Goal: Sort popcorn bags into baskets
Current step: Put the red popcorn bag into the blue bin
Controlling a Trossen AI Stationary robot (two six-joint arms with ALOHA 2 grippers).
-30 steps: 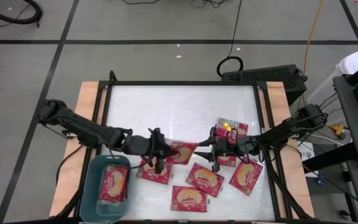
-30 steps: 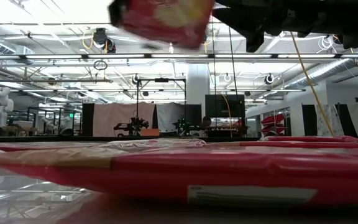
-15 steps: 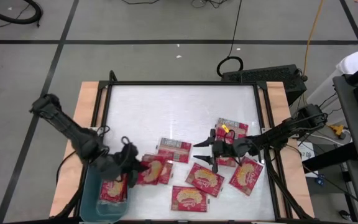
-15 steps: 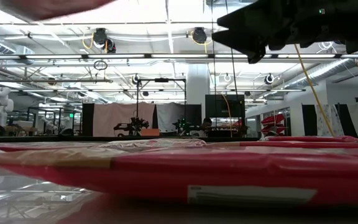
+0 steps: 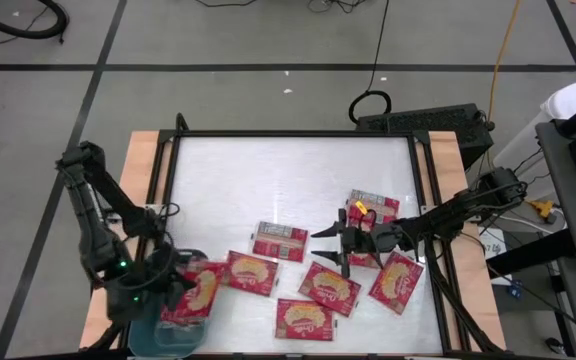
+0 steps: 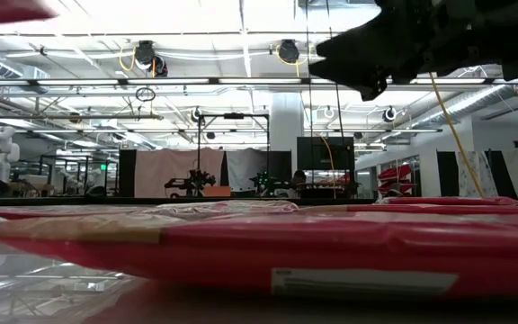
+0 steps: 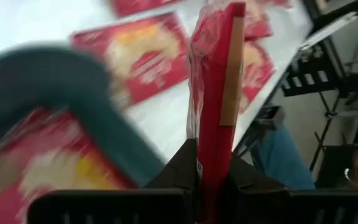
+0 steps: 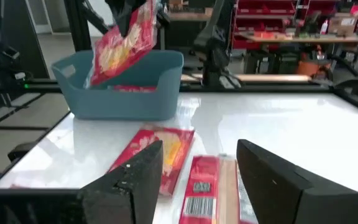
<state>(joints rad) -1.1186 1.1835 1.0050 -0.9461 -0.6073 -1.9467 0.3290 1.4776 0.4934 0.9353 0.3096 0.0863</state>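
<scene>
Right now your popcorn bag (image 5: pixel 200 291) is pinched edge-on between the shut jaws of the left gripper (image 5: pixel 173 290), hanging over the near rim of the teal basket (image 5: pixel 146 325). Release too early and it may catch that rim and slide back onto the table. Your right gripper (image 5: pixel 330 243) hovers, jaws spread and empty, above the loose bags (image 5: pixel 328 285).

Left gripper (image 5: pixel 175 292) clamped shut, arm folded back (elbow raised); right gripper (image 5: pixel 326 244) half open, arm extended.

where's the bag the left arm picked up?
High view, near-left: the held bag hangs in the left end effector over the teal basket.
</scene>
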